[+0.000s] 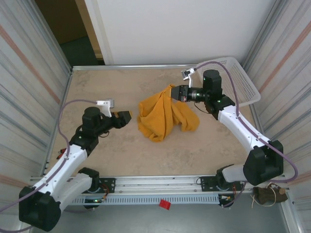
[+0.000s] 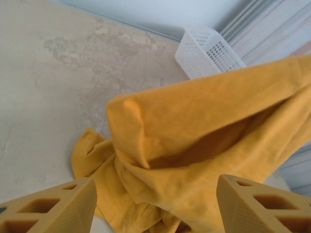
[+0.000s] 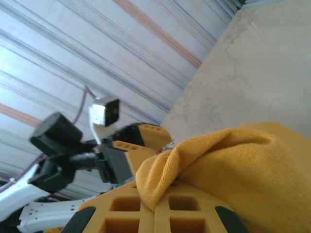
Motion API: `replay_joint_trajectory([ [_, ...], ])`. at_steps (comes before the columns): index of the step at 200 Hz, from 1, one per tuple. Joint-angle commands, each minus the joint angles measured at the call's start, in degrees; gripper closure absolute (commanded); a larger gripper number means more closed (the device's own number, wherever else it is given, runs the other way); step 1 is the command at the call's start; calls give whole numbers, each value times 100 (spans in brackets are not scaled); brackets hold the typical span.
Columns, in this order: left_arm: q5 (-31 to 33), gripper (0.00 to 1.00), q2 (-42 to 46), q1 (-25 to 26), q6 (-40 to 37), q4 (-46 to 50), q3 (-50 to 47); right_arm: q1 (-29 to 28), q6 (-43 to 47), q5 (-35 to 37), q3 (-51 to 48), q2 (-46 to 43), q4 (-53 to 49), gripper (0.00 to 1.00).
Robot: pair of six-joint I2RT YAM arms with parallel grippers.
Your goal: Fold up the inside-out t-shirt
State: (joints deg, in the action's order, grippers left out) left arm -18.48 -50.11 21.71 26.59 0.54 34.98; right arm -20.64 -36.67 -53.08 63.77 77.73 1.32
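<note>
Beige surface (image 1: pixel 121 160) carries a crumpled yellow t-shirt (image 1: pixel 163 116), one edge raised by the right gripper (image 1: pixel 174 91) clamped on it, left gripper (image 1: pixel 130 116) open just beside it.

**Robotics laboratory test cell.** A beige counter (image 1: pixel 121 155) was enclosed at the left and right of the frame by striped corrugated panels (image 1: pixel 29 73), and at the top by a plain white board (image 1: pixel 184 29). Two white-and-black manipulators, the left arm (image 1: pixel 73 155) and the right arm (image 1: pixel 238 126), were mounted on an aluminium rail (image 1: pixel 155 182) along the bottom edge, trailing purple cables (image 1: pixel 80 100). A white plastic basket (image 1: pixel 240 80) stood at the upper right.
</note>
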Motion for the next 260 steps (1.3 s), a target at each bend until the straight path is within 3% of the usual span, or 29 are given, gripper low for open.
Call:
replay_joint_trajectory([
  [1, 1105, 33, -203, 563, -1051, 820, 687, -63, 524, -239, 92, -55, -432, 100],
  [28, 1450, 32, -955, 975, -1685, 895, 1175, -56, 714, -286, 119, -91, -669, 100],
  [75, 1330, 31, -2076, 1037, -2457, 795, 1857, -54, 867, -311, 43, -208, -877, 100],
  [138, 581, 29, -2803, 1235, -3230, 952, 2083, -36, 885, -328, 1, -264, -879, 100],
  [195, -177, 26, -3591, 1390, -3283, 588, 2365, -13, 902, -376, -11, -247, -871, 100],
  [203, -285, 31, -3779, 1390, -3220, 475, 2471, 14, 912, -378, -33, -250, -884, 100],
  [210, -379, 43, -3954, 1392, -3193, 462, 2607, 59, 928, -385, -71, -258, -886, 100],
  [229, -624, 99, -4290, 1316, -3091, 677, 2973, 269, 971, -347, -274, -310, -888, 100],
  [260, -1034, 100, -3835, 1073, -2370, 794, 2902, 730, 1198, 130, -627, -39, -1061, 100],
])
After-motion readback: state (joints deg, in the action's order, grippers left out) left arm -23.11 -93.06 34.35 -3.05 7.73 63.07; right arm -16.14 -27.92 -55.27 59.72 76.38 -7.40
